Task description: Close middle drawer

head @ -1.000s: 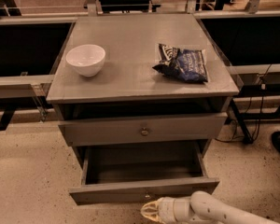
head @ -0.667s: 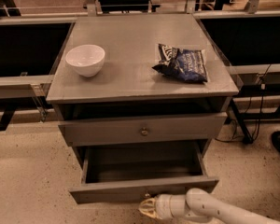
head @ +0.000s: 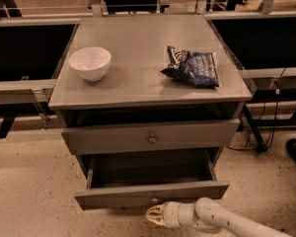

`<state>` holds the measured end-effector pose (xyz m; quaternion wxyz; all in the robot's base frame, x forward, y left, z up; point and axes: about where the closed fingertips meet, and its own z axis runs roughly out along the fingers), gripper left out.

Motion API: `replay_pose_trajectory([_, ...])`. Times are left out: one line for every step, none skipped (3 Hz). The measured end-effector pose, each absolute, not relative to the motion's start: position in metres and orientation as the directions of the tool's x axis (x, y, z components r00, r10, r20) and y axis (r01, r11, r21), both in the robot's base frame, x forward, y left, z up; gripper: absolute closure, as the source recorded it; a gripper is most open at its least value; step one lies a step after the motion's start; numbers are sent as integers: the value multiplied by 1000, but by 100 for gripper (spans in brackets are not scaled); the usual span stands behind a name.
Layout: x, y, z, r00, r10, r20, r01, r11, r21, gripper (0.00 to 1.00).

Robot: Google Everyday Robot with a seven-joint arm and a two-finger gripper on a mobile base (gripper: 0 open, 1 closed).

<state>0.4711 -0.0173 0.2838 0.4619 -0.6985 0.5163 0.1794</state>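
Observation:
The middle drawer of the grey cabinet is pulled far out, with its dark box open to view. Its slim front panel carries a tiny pale knob at the centre. My gripper is low in front of that panel, just below the knob, pointing left. Its pale fingertips are drawn together and hold nothing. The white arm comes in from the lower right.
Above, the taller drawer with a brass knob stands slightly out. On the cabinet top sit a white bowl and a dark blue snack bag. Cables and a black table leg are at the right, over speckled floor.
My gripper has shifted a little left and up, closer to the middle drawer's front panel. The drawer stands a little less far out than before.

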Motion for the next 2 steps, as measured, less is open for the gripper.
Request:
replay_pose_trajectory([471, -17, 284, 402, -555, -728, -887, -40, -460, 100])
replay_pose_trajectory([470, -18, 262, 395, -585, -709, -896, -75, -438, 100])
